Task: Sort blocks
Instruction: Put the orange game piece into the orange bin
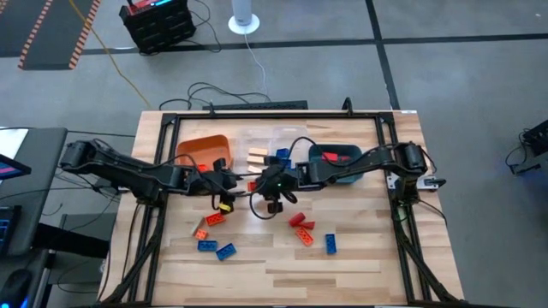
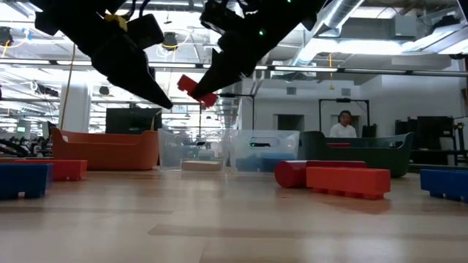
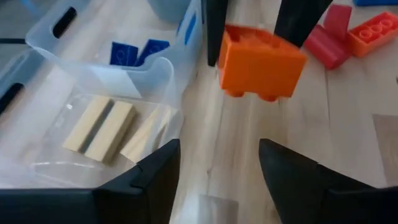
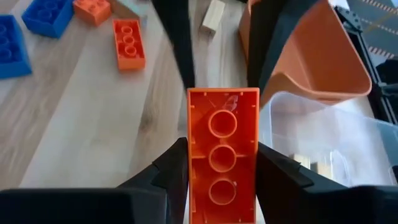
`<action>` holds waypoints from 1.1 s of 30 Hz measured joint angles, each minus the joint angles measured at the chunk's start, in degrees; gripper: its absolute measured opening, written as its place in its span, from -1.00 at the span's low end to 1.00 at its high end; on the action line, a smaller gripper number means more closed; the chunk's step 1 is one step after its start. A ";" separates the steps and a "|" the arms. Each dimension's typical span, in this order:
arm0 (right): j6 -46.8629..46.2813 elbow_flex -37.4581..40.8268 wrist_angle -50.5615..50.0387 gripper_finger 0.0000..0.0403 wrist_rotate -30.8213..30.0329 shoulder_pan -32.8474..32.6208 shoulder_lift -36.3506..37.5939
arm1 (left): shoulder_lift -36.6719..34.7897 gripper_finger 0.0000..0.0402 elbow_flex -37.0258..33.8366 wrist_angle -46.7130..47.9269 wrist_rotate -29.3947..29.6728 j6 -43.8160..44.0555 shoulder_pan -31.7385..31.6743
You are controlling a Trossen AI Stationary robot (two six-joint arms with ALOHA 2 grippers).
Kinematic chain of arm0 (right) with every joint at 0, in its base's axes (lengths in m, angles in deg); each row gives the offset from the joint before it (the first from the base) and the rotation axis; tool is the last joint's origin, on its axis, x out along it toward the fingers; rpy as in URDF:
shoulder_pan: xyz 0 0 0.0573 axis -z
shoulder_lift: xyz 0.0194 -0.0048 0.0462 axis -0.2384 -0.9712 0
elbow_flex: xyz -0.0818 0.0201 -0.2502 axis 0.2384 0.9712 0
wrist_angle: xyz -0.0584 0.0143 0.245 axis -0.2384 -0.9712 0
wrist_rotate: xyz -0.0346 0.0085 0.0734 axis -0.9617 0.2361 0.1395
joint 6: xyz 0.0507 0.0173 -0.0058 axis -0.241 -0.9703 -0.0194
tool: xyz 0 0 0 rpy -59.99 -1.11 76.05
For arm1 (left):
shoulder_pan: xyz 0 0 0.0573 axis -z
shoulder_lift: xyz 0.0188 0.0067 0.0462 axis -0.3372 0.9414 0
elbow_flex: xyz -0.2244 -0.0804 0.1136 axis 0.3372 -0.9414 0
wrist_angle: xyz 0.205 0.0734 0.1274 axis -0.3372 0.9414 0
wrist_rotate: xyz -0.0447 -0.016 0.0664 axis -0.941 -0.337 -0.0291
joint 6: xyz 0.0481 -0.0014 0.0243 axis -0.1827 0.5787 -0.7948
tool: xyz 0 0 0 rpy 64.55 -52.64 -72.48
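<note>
My right gripper [image 4: 222, 158] is shut on an orange studded block [image 4: 222, 143] and holds it in the air over the table's middle [image 1: 253, 185]. My left gripper [image 3: 217, 158] is open and faces that block [image 3: 261, 59] end-on; in the right wrist view its two fingers [image 4: 177, 43] stand just past the block's far end, apart from it. More orange [image 1: 214, 218], blue [image 1: 226, 251] and red [image 1: 297, 220] blocks lie flat on the table nearer the near edge. Tan blocks [image 3: 99, 127] and blue blocks [image 3: 134, 53] lie in clear trays. My right gripper pinches the orange block between its two fingers, one finger on each long side [image 4: 193, 168], with the fingers lying along the block. The block's hollow underside faces the wrist camera. It is lifted clear of the table [image 2: 196, 89], and its free end points toward my left gripper.
An orange tray [image 1: 205, 150], clear trays [image 1: 261, 141] and a teal tray [image 1: 342, 175] stand in a row along the table's far side. Bare wood lies along the near edge and in the right near corner. A person shows far off in the room [image 2: 344, 126].
</note>
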 joint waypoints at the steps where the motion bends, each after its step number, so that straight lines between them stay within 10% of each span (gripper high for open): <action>1: 0.13 0.00 0.46 -0.13 0.00 -0.01 -0.15 | 0.66 0.12 0.00 -0.68 0.00 0.00 0.04; 33: -0.48 -0.02 -1.37 -0.13 -2.28 -0.10 -0.35 | 7.62 0.16 6.56 -4.47 3.96 -7.50 1.66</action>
